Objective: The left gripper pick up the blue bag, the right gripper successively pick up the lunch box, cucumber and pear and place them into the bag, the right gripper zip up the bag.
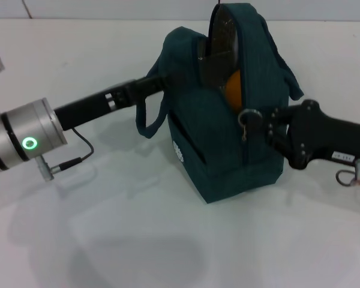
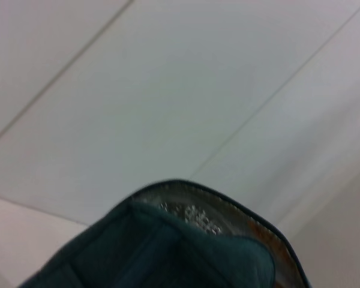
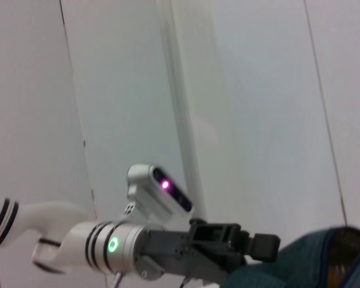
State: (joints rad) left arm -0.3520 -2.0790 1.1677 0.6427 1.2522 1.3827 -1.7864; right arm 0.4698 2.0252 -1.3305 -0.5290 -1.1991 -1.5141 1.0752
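From the head view, the blue bag (image 1: 228,120) stands upright on the white tabletop (image 1: 108,240), nearer its far edge than its near one, about midway across. The pear (image 1: 233,90) shows orange through the half-open zip; the lunch box and cucumber are not visible. The left end effector (image 1: 159,82) reaches in level from the left edge and is opening at the bag's upper rim by a loop handle. The right end effector (image 1: 261,123) comes in low from the right edge, its tips at the ring zipper pull (image 1: 248,118); I cannot tell whether they have closed. The soft fabric will likely sag and buckle, so the ring seems the best hold.

The left wrist view shows the bag's foil-lined rim (image 2: 192,213).

The right wrist view shows the left end effector (image 3: 261,247) meeting teal fabric (image 3: 306,264).
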